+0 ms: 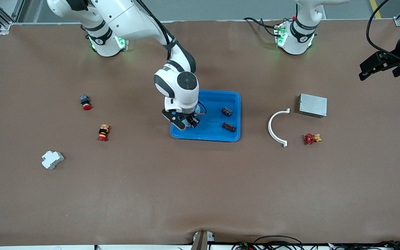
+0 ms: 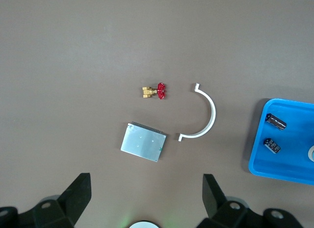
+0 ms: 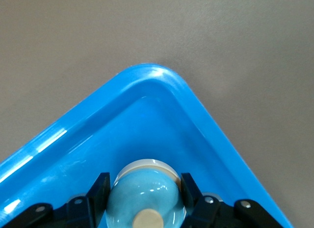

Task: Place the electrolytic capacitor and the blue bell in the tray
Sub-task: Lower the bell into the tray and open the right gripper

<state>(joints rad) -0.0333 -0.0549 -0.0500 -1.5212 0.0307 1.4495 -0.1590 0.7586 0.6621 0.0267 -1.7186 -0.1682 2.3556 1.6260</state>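
The bright blue tray [image 1: 217,133] lies mid-table. My right gripper [image 1: 188,122] is down inside its corner toward the right arm's end, shut on the light blue bell [image 3: 145,196]. The right wrist view shows both black fingers [image 3: 99,187] pressed against the bell's dome, with the tray's rounded rim [image 3: 152,73] just ahead. Whether the bell rests on the tray floor I cannot tell. Two dark cylindrical capacitors [image 1: 226,111] [image 1: 228,127] lie in the tray's other end. My left gripper [image 1: 377,67] waits open, high over the left arm's end of the table, holding nothing.
Toward the left arm's end are a white curved clip [image 1: 277,127], a grey metal box [image 1: 312,105] and a red-handled brass valve [image 1: 311,139]. Toward the right arm's end lie a red push button [image 1: 85,102], an orange-red button [image 1: 103,132] and a white breaker [image 1: 52,159].
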